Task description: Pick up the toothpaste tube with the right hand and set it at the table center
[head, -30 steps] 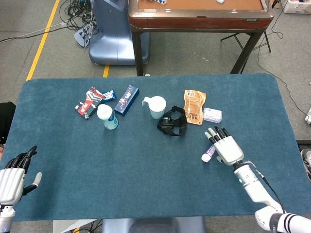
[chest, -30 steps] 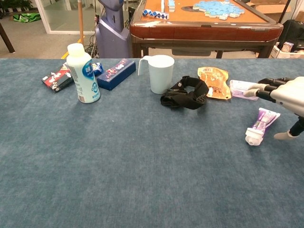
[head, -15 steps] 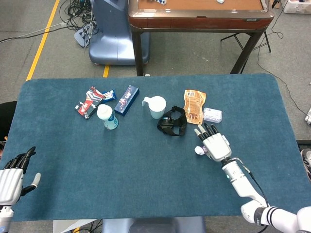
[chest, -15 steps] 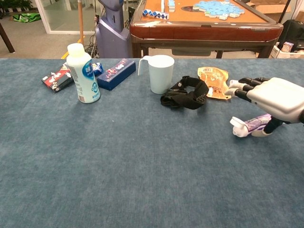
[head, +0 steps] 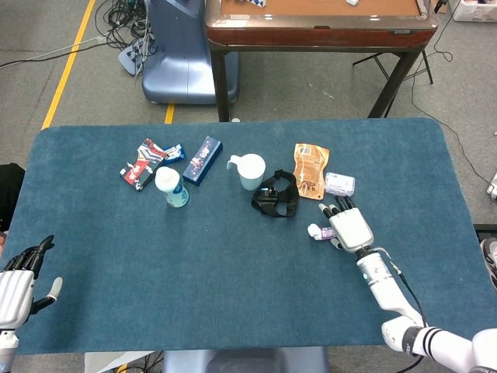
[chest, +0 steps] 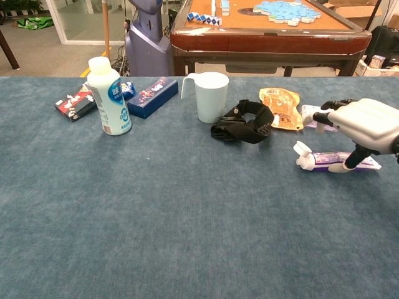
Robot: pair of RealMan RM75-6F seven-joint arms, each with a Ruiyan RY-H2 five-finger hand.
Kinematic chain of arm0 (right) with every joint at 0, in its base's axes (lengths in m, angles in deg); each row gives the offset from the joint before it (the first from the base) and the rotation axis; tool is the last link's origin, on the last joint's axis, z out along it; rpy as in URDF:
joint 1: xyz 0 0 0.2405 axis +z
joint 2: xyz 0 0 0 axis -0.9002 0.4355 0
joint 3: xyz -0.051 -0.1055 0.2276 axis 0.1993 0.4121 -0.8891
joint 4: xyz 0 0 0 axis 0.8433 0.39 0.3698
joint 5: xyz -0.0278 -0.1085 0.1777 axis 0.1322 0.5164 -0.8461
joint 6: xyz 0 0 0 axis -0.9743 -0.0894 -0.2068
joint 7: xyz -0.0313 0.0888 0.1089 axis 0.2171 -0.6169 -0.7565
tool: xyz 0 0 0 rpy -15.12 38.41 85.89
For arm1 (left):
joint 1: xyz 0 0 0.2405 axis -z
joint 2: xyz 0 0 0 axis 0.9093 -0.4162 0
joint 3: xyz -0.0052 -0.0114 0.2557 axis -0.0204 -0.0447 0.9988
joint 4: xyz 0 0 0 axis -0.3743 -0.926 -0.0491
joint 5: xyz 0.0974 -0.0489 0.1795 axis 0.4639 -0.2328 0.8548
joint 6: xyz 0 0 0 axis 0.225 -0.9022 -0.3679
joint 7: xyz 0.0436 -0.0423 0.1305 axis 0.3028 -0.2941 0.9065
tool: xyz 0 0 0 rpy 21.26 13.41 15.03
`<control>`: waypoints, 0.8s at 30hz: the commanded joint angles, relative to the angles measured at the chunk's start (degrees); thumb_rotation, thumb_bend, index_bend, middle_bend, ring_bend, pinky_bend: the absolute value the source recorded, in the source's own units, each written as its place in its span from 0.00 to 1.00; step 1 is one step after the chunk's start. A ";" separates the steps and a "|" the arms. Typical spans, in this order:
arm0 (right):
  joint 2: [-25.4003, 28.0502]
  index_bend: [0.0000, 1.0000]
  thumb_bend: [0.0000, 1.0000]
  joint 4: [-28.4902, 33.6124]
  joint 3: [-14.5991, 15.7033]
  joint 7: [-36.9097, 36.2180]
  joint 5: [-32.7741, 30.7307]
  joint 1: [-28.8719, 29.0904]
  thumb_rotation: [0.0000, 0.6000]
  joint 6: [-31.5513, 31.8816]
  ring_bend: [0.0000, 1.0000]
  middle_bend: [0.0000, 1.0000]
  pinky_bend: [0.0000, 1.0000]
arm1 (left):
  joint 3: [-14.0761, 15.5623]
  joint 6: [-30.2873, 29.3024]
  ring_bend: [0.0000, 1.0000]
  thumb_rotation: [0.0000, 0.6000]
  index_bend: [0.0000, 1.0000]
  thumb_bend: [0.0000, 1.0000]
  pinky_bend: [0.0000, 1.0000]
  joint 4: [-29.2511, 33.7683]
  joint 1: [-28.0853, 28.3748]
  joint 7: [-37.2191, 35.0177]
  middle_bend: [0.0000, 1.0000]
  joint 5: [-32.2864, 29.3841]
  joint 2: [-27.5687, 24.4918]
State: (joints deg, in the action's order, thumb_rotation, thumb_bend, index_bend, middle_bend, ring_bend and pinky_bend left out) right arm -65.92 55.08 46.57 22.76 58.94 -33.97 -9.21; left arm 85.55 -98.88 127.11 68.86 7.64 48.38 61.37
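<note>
Purple-and-white toothpaste tube (chest: 336,161) lies flat on the blue cloth, right of the black strap (head: 276,195), cap pointing left. Right hand (chest: 365,128) arches over it, thumb touching; whether it grips I cannot tell. Grasping step: next, close, lift, carry toward center.

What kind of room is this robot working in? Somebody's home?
More likely a lab or workshop than a home: bare grey floor with yellow tape, loose cables, another machine's blue base, and a blue-covered table strewn with test items.
</note>
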 commanded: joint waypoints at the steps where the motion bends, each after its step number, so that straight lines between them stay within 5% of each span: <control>1: 0.50 0.30 0.26 0.19 0.11 -0.42 -0.83 -0.14 1.00 -0.75 0.15 0.40 0.13 | -0.04 0.09 0.17 1.00 0.04 0.36 0.23 0.01 0.06 0.08 0.19 -0.04 0.04; 24: 1.10 0.48 0.39 0.52 0.81 1.55 -4.65 1.22 1.00 -4.57 0.25 0.50 0.13 | -0.10 -0.01 0.17 1.00 0.04 0.36 0.23 -0.02 -0.11 -0.26 0.19 -0.10 0.11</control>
State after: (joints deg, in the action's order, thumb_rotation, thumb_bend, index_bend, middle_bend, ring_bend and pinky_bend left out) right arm -64.85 55.55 47.36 24.24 54.36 -32.77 -13.73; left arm 85.45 -98.90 127.10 68.75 7.38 48.28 61.48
